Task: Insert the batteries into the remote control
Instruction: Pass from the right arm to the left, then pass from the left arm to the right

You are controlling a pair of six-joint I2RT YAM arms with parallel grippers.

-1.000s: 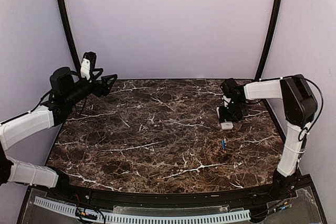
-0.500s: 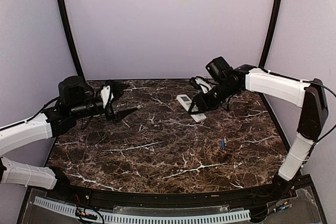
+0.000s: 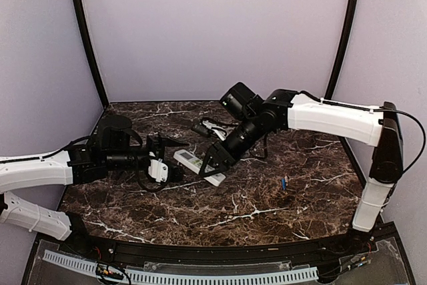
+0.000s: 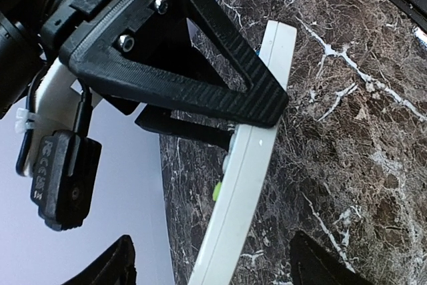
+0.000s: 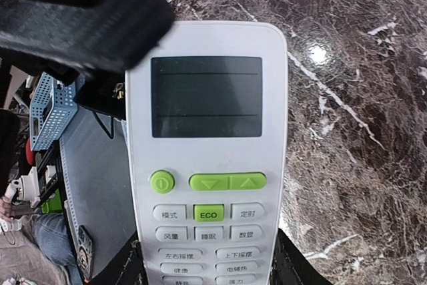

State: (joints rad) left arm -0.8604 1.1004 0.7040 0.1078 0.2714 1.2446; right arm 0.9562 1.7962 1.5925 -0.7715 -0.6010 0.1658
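The white remote control (image 3: pixel 199 166) hangs above the middle of the marble table (image 3: pixel 133 211), held by my right gripper (image 3: pixel 217 159). The right wrist view shows its face (image 5: pixel 207 165) with a dark display and green buttons, and my right gripper (image 5: pixel 208 277) is shut on its lower sides. My left gripper (image 3: pixel 167 162) is open at the remote's left end. In the left wrist view the remote (image 4: pixel 247 185) stands edge-on between the wide-apart tips of my left gripper (image 4: pixel 213 268). Two small batteries lie on the table at the right.
Black frame posts (image 3: pixel 85 31) stand at the back corners against the pale walls. A cable tray (image 3: pixel 180 276) runs along the near edge. The right gripper's black triangular finger (image 4: pixel 200 78) fills the upper part of the left wrist view.
My right arm lifted the remote from the right side of the table and swung it left to the middle. My left arm came down and right to meet it.
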